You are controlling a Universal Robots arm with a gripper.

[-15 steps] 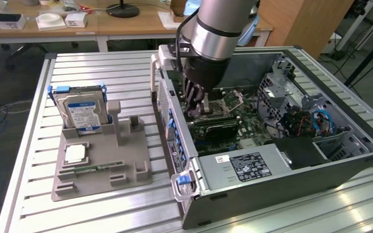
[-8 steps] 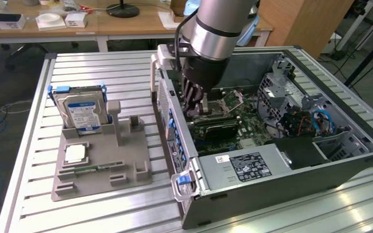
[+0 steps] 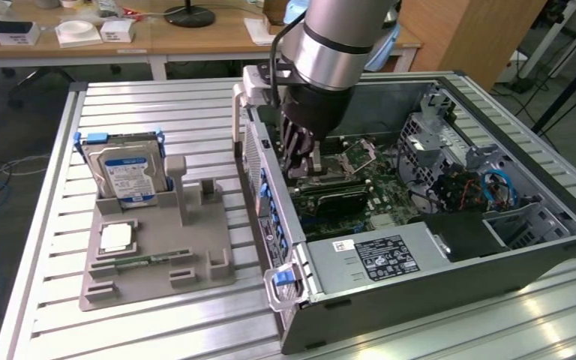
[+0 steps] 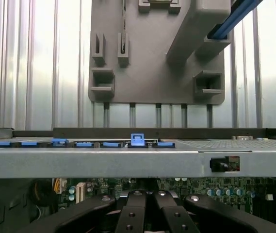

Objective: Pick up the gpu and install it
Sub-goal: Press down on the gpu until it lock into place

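GPU (image 3: 333,196): I see a dark card standing on edge on the motherboard inside the PC case (image 3: 528,255), just below the gripper.
Gripper (image 3: 303,161): fingers fully closed, down inside the case above the GPU; I can't tell if it touches it.
Gray fixture (image 3: 158,255): outside the case, at ext. view's left.
Hard drive (image 3: 123,169): upright on the fixture.

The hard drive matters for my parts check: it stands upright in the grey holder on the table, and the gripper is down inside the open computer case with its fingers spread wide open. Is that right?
One detail is wrong. The gripper is shut, not spread open, as the wrist view shows. The rest holds in the exterior view: the hard drive stands upright in the grey holder, and the gripper is down inside the open computer case.
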